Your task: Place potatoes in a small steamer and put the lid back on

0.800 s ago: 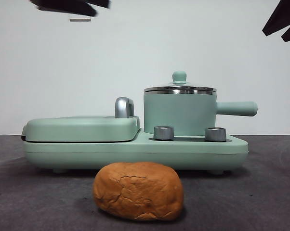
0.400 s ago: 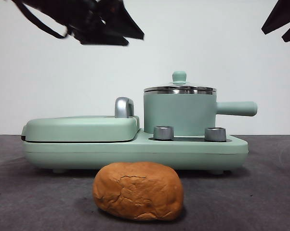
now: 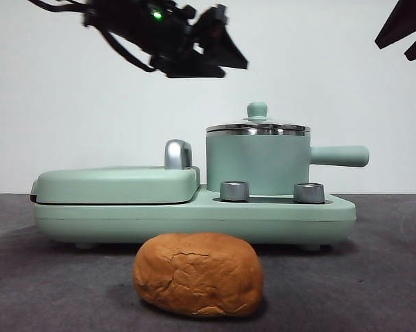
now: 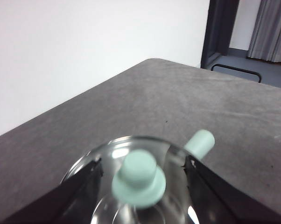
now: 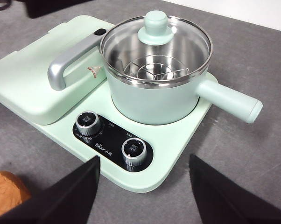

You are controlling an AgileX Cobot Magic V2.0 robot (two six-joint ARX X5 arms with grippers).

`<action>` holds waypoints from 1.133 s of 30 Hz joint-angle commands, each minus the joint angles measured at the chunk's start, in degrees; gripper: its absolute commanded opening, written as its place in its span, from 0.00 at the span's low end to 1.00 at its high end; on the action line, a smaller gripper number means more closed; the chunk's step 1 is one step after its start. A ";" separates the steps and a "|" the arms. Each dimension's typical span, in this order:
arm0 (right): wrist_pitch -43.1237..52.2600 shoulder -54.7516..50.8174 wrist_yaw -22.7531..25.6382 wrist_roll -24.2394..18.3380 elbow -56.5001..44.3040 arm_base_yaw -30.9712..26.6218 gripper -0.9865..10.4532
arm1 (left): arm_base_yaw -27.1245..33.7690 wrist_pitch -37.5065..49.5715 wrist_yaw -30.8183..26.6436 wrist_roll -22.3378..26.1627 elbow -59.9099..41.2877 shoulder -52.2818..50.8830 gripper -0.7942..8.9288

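Observation:
The potato [image 3: 197, 274] is an orange-brown cracked lump lying on the dark table in front of the cooker; its end shows in the right wrist view [image 5: 5, 193]. The small steamer [image 3: 258, 164] [image 5: 150, 100] stands on the cooker's right side, side handle [image 3: 339, 155] pointing right. The glass lid [image 3: 257, 126] rests on it, with its mint knob [image 4: 138, 177] [image 5: 155, 25] upright. My left gripper [image 3: 232, 59] [image 4: 143, 162] hangs open above and left of the lid, its jaws still short of the knob. My right gripper [image 3: 405, 31] [image 5: 144, 158] waits open at the upper right.
The mint-green cooker base [image 3: 194, 214] carries two steel dials [image 5: 133, 151] at its front. A flat griddle cover [image 3: 118, 183] with a chrome handle [image 3: 177, 153] fills its left half. The table's far edge and a white wall [image 4: 84, 60] lie beyond the pot.
My left arm has come in from the upper left, moving right and lower toward the lid. The potato, steamer, lid and right arm have stayed put.

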 commanded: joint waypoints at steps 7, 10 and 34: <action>0.63 0.33 0.00 0.77 1.03 0.20 0.35 | -1.86 0.90 0.02 0.00 9.05 9.03 0.37; 0.63 0.33 0.00 0.74 1.03 0.20 0.35 | -1.84 1.14 0.02 0.00 10.43 10.69 0.37; 0.63 0.33 0.00 0.74 1.03 0.20 0.35 | -1.79 0.79 -0.02 0.46 11.45 15.72 0.37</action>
